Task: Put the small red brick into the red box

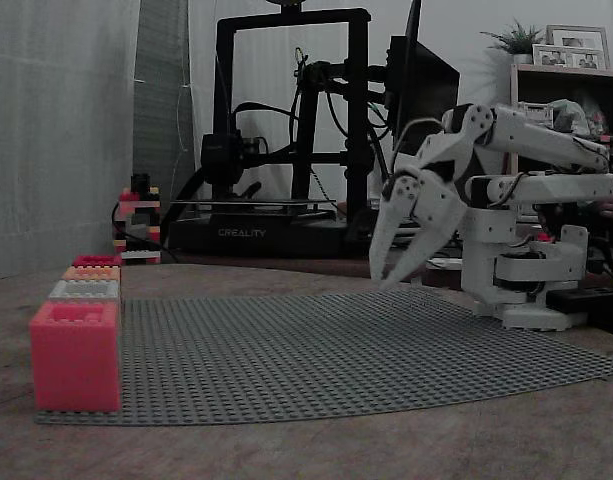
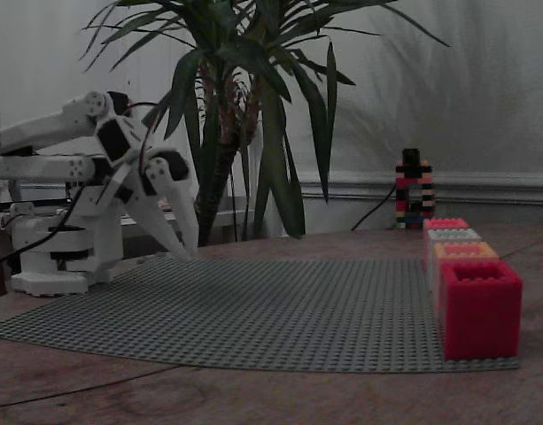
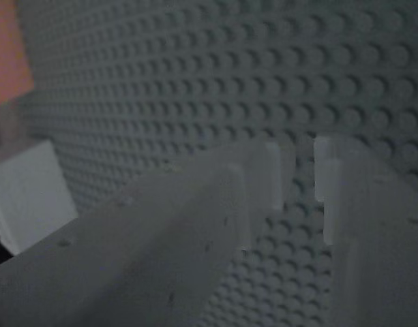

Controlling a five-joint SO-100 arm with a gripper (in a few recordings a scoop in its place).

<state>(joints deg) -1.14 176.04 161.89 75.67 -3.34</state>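
The red box (image 2: 479,305) stood at one end of a row of four studded boxes, nearest the camera in a fixed view and farthest (image 1: 96,260) in the other. Touching it in the row came an orange box (image 2: 464,251), then a white box (image 2: 453,235), then a pinkish-coral box (image 1: 74,355) at the opposite end. All four sat along one edge of a grey studded baseplate (image 1: 316,350), open tops upward. Just beyond the row, off the plate, rose a small tower of mixed bricks (image 2: 413,190).

Between the boxes and the arm the baseplate lay bare, with nothing standing in the way. The plate rested on a brown table (image 1: 286,450). Behind it, one fixed view showed a black 3D printer (image 1: 286,130), a pale curtain (image 1: 56,130) and a shelf (image 1: 566,100) with picture frames; the other showed a tall palm plant (image 2: 253,106) against a light wall. The light was dim.

The white gripper (image 1: 384,278) hung at the far side of the plate from the row, well apart from the red box, tips pointed down and just above the studs near the arm's base. In the wrist view the fingers (image 3: 263,177) were drawn nearly together, with only a narrow slit between the tips through which the plate's studs showed, and nothing gripped between them.
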